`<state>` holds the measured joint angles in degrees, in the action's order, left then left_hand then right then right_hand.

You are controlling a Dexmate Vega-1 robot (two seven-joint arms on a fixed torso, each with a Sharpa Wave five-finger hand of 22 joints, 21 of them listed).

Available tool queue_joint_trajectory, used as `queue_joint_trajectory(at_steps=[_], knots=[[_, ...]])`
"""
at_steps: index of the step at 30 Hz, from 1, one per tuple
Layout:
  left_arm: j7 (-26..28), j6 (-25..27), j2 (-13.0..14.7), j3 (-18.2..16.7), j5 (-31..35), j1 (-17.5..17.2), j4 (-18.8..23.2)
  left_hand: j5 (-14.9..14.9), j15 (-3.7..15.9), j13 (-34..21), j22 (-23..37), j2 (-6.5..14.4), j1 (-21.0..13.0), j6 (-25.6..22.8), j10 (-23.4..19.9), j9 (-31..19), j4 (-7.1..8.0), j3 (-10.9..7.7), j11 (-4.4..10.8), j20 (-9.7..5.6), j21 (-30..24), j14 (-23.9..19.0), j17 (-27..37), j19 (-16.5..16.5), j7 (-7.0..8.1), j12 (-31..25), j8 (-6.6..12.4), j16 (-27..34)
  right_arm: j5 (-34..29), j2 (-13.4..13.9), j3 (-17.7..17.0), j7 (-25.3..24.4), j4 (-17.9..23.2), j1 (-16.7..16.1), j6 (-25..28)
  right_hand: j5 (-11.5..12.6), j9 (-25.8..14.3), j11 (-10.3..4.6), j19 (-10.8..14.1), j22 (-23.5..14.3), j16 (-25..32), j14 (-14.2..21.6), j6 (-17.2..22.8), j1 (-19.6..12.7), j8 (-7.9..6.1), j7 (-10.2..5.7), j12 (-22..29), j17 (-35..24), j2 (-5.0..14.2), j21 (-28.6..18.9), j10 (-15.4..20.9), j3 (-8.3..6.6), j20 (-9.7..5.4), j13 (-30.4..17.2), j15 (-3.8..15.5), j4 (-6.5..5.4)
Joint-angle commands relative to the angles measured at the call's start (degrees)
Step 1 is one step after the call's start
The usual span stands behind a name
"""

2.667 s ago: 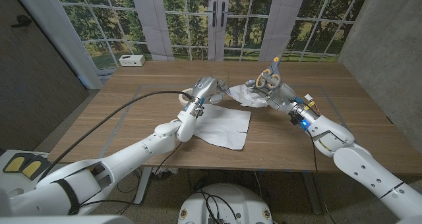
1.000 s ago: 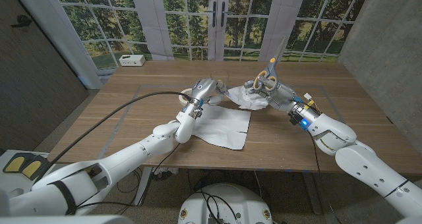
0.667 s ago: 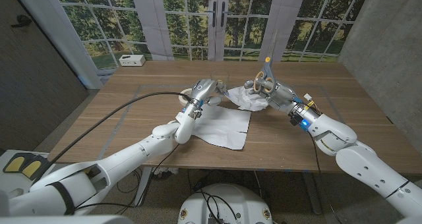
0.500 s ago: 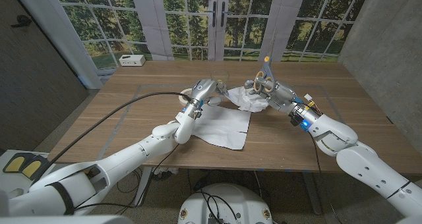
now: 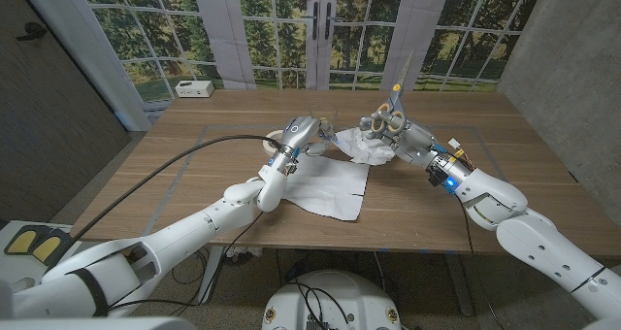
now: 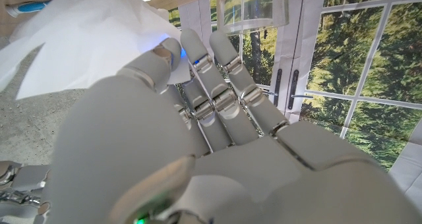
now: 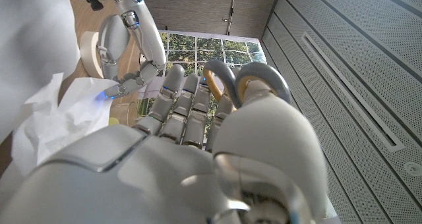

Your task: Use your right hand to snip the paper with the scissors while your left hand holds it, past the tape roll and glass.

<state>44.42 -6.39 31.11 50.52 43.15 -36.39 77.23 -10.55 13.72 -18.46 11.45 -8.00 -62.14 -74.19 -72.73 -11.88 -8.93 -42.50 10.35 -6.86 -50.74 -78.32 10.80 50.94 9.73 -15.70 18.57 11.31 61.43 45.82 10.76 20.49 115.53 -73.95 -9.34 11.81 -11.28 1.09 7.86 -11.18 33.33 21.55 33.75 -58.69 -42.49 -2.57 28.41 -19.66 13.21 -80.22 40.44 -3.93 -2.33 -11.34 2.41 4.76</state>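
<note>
A white paper sheet (image 5: 333, 182) lies on the wooden table (image 5: 194, 175), and its far edge is lifted and crumpled (image 5: 363, 147). My left hand (image 5: 302, 133) pinches that raised edge of the paper (image 6: 86, 39). To its right, my right hand (image 5: 391, 136) holds the scissors (image 5: 395, 115) by their grey and yellow handles (image 7: 244, 79), blades pointing up above the crumpled edge. The blades are not on the paper. The tape roll (image 5: 275, 141) sits just left of my left hand (image 7: 125, 46). A clear glass (image 6: 264, 5) stands just beyond my left hand.
A small white box (image 5: 195, 88) stands at the table's far left corner. Blue tape lines (image 5: 184, 170) mark out a rectangle on the tabletop. Windows and a door are behind the table. Bare wood lies on both sides of the sheet.
My right hand has turned the scissors slightly; the blade tip swung left, then back to the right. My left hand and the paper have stayed put.
</note>
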Motion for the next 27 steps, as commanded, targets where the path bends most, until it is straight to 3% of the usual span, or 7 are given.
queue_joint_trajectory(at_steps=[1, 6, 9, 17, 22, 24, 27], knots=[[0.1, 0.7, 0.4, -0.3, 0.4, -0.5, 0.7, 0.0, 0.06, -3.3, 0.1, -0.1, 0.1, -0.1, -2.0, -0.2, -0.09, -0.36, 1.62, -2.00, -0.5, -0.2, 0.1, -0.3, 0.17, -0.2, 0.29, 0.2, 0.1, 0.1, -0.3, -1.0, 0.7, -0.4, 0.8, 0.3, -1.9, -3.77, 0.4, 0.0, 1.6, 2.4, -0.2, 1.0, 0.97, -0.31, 2.7, -0.4, -0.51, -1.4, 7.4, -15.36, -2.36, -0.3, 4.98, -13.15], [-0.1, 1.0, 0.7, -0.4, 0.4, -0.8, 1.0, 0.0, 0.07, -3.4, 0.1, -0.1, 0.2, 0.0, -2.1, -0.3, -0.06, -0.40, 1.60, -1.99, -0.6, -0.2, 0.1, -0.4, 0.08, -0.2, 0.30, 0.2, 0.5, -0.1, 0.0, -1.4, 0.8, -0.2, 1.3, 0.2, -4.1, -5.91, 0.7, 0.3, 2.8, 3.7, 0.2, 1.8, 1.70, 0.24, 4.7, -0.7, -0.59, -2.7, 11.5, -17.98, -3.40, -0.5, 6.78, -13.35], [-0.1, 1.0, 0.8, -0.5, 0.4, -0.9, 1.1, 0.0, 0.06, -3.4, 0.0, -0.1, 0.2, 0.0, -2.1, -0.4, -0.05, -0.43, 1.61, -1.98, -0.7, -0.2, 0.1, -0.5, 0.20, -0.2, 0.34, 0.2, 0.2, -0.3, 0.1, -1.6, 0.8, -0.1, 1.1, 0.1, -4.5, -5.33, 0.8, 0.4, 3.0, 3.9, 0.6, 1.7, 1.71, 0.43, 4.7, -0.7, -0.68, -2.9, 11.5, -18.34, -3.44, -0.5, 7.16, -13.12], [-0.1, 1.1, 1.0, -0.7, 0.4, -1.0, 1.2, 0.0, 0.05, -3.5, 0.0, -0.1, 0.3, 0.0, -2.0, -0.5, -0.02, -0.52, 1.62, -1.96, -1.0, -0.3, 0.2, -0.7, 0.17, -0.2, 0.42, 0.2, -1.1, 0.0, 0.5, -1.2, 0.7, 0.6, 0.9, -0.1, -5.9, -6.81, 1.2, 0.6, 3.8, 4.7, 0.9, 1.7, 2.29, 1.20, 6.0, -1.0, -0.78, -3.5, 12.9, -19.41, -4.37, -1.4, 8.13, -12.63], [0.0, 1.2, 1.0, -0.7, 0.5, -1.0, 1.3, 0.0, 0.07, -3.5, 0.0, -0.2, 0.3, -0.1, -2.0, -0.5, -0.06, -0.58, 1.63, -1.97, -1.1, -0.3, 0.2, -0.8, 0.13, -0.2, 0.48, 0.2, -1.4, 0.3, 1.0, 0.3, 0.0, 1.4, 0.8, -0.3, -8.8, -4.09, 1.3, 0.7, 3.3, 4.1, 1.7, 3.7, 2.14, 0.11, 4.3, -0.8, -0.51, -4.3, 7.9, -20.58, -4.67, -1.0, 7.34, -14.28], [-0.1, 1.2, 1.0, -0.7, 0.5, -1.0, 1.3, 0.0, 0.06, -3.5, 0.0, -0.2, 0.3, -0.1, -2.0, -0.5, -0.07, -0.60, 1.63, -1.96, -1.2, -0.3, 0.2, -0.8, 0.14, -0.2, 0.48, 0.3, -0.8, -0.1, 1.1, 0.6, -0.2, 1.4, 0.6, -0.5, -10.3, -2.32, 2.0, 0.5, 2.8, 3.8, 1.6, 5.3, 2.04, 0.10, 3.5, -0.4, -0.28, -5.0, 6.0, -21.27, -4.28, -0.8, 5.83, -15.15], [-0.1, 1.3, 1.1, -0.7, 0.6, -1.0, 1.3, 0.0, 0.04, -3.5, 0.0, -0.1, 0.4, 0.1, -2.0, -0.5, -0.03, -0.66, 1.63, -1.94, -1.3, -0.3, 0.2, -0.9, 0.14, -0.2, 0.42, 0.3, 0.2, -0.8, 1.2, 0.6, -0.5, 1.3, 0.6, -0.8, -12.6, -0.28, 2.1, 0.3, 2.1, 3.1, 1.2, 6.9, 1.58, 0.77, 2.2, 0.1, -0.26, -6.1, 3.4, -22.51, -3.93, -0.5, 4.47, -15.17]])
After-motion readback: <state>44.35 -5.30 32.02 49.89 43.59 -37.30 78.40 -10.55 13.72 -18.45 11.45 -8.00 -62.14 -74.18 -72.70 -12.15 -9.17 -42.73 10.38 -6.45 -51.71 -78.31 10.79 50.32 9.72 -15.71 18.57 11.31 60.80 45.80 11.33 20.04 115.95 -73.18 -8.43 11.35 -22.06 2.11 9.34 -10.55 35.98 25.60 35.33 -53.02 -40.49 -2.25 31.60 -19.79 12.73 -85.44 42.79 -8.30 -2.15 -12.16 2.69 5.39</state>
